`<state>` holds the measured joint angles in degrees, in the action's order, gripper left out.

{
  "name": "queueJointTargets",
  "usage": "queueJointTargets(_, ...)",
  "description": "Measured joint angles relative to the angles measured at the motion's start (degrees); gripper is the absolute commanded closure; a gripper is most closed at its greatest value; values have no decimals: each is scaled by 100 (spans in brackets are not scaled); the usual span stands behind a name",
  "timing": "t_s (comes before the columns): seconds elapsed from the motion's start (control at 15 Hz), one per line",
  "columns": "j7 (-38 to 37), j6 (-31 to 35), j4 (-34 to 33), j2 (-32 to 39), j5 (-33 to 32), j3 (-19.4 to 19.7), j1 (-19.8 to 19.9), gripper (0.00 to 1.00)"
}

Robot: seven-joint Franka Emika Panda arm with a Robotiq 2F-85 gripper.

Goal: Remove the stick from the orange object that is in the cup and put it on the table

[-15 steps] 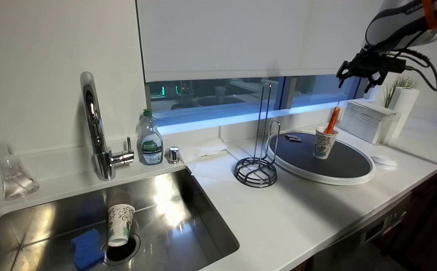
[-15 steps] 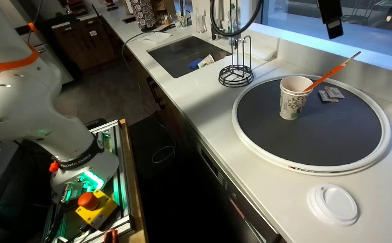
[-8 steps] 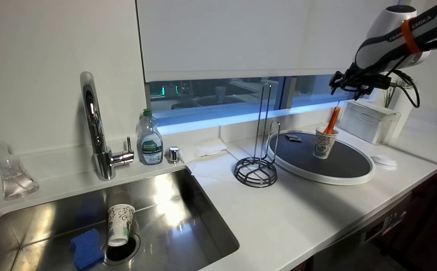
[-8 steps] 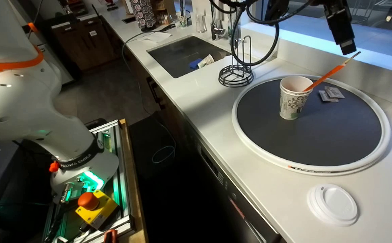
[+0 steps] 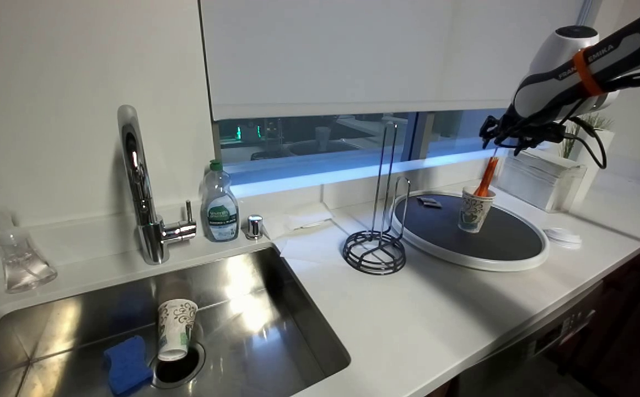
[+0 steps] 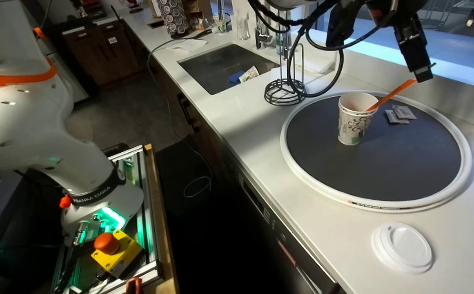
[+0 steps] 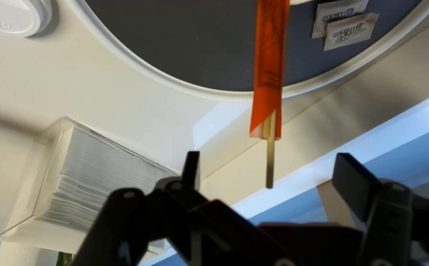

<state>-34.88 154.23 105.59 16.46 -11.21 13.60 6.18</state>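
Observation:
The orange object is a slim paper sleeve leaning in a white patterned paper cup; both also show in an exterior view, the sleeve and the cup. A pale thin stick pokes out of the sleeve's open end. My gripper is open and empty, its fingers on either side of the stick's tip, apart from it. In an exterior view the gripper hangs just above the sleeve. A finger hides part of the stick. The white table runs underneath.
The cup stands on a round dark grey tray with a white rim. Sugar packets lie on it. White lids, a napkin holder and a black wire stand surround it. A steel sink lies farther along.
My gripper has come down and, in an exterior view, to the left, onto the stick's end. It now covers part of the stick. The cup and orange sleeve have not moved.

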Motion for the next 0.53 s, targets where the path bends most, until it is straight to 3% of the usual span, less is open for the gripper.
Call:
queueJointTargets(0.2, 1, 5, -20, 51, 0, 53, -68, 65)
queueJointTargets(0.27, 2, 6, -30, 65, 0, 73, -89, 60)
queueJointTargets(0.33, 2, 7, -40, 78, -3, 92, -107, 31)
queueJointTargets(0.4, 2, 10, -51, 93, -7, 111, -122, 34)
queueJointTargets(0.53, 2, 18, -65, 121, -16, 152, -151, 26)
